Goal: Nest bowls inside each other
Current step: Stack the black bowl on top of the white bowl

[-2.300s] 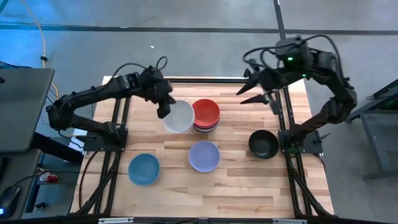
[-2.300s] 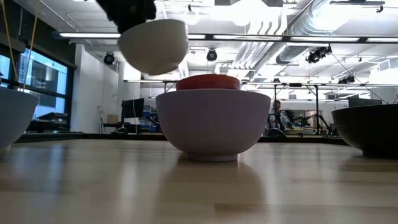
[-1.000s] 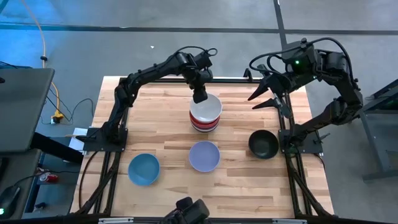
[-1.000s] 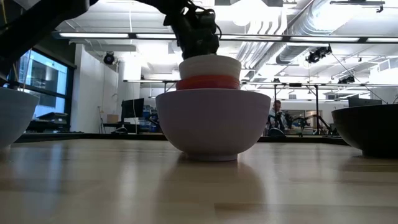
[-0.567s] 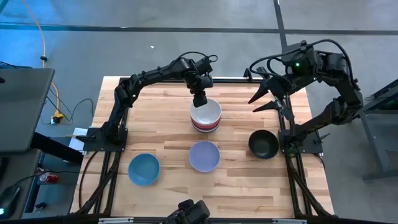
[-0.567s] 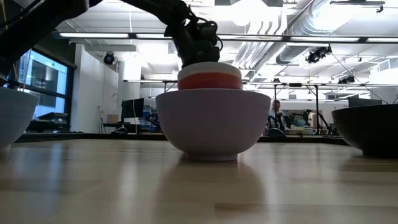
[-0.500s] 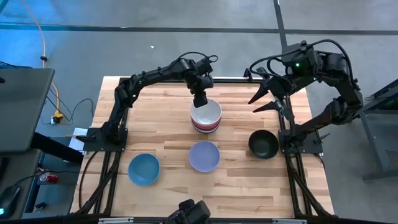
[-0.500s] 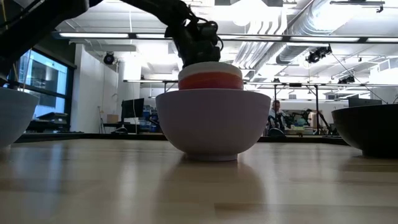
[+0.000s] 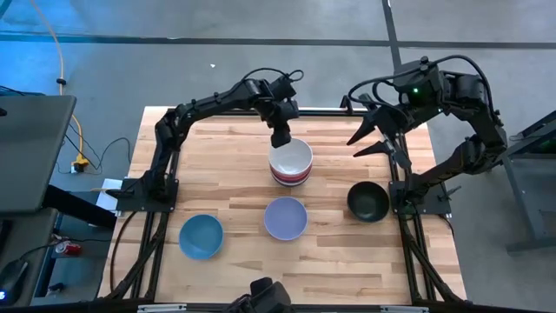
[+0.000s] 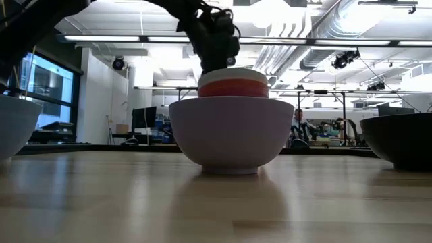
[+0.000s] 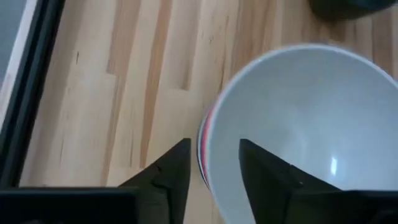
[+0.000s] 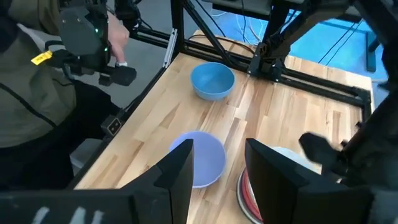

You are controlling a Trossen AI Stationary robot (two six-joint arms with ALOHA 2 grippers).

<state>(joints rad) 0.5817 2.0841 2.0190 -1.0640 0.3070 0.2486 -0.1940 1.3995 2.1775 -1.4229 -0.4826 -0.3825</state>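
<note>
Left arm extended from its base at the left of the high view toward the upper centre, elbow raised, wrist bent downward; left gripper (image 9: 280,137) pointing down just above the frame's centre, its two fingers (image 11: 176,167) slightly parted, seen in the left wrist view at the lower centre; right arm folded high at the upper right of the high view; right gripper (image 9: 377,139) held aloft, its fingers (image 12: 177,168) partly open.
</note>
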